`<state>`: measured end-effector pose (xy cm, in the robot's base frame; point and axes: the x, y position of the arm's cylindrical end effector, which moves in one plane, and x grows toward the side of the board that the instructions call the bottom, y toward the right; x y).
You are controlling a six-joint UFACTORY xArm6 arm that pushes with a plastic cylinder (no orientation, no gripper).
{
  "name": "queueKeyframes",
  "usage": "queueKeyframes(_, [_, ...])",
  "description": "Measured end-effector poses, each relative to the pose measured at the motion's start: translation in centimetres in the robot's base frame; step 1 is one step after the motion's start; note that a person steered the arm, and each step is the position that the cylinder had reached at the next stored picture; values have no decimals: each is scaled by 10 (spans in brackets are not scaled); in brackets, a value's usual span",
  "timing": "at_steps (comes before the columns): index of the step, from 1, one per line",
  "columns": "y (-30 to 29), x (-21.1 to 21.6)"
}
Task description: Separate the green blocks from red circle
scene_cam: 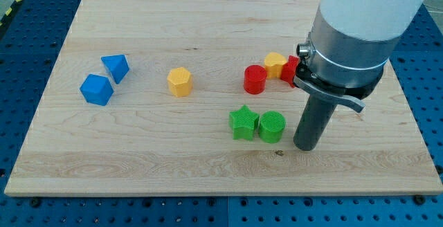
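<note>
The green star (243, 122) and the green cylinder (272, 126) sit side by side, touching, below the board's middle. The red circle (255, 79) stands apart above them, toward the view's top. My tip (305, 146) rests on the board just right of the green cylinder, a small gap away. A yellow heart (275, 64) sits right of the red circle, and a red star (291, 69) beside it is partly hidden by the arm.
A yellow hexagon block (179, 82) sits left of the centre. Two blue blocks (96, 89) (115, 67) lie at the view's left. The wooden board (208, 171) is edged by a blue perforated table.
</note>
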<state>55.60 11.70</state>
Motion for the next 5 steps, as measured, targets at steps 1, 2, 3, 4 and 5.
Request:
queueKeyframes(1, [0,-2])
queueKeyframes(2, [0,-4])
queueKeyframes(3, [-5,-5])
queueKeyframes(4, [-11,-7])
queueKeyframes(5, [-24,-9])
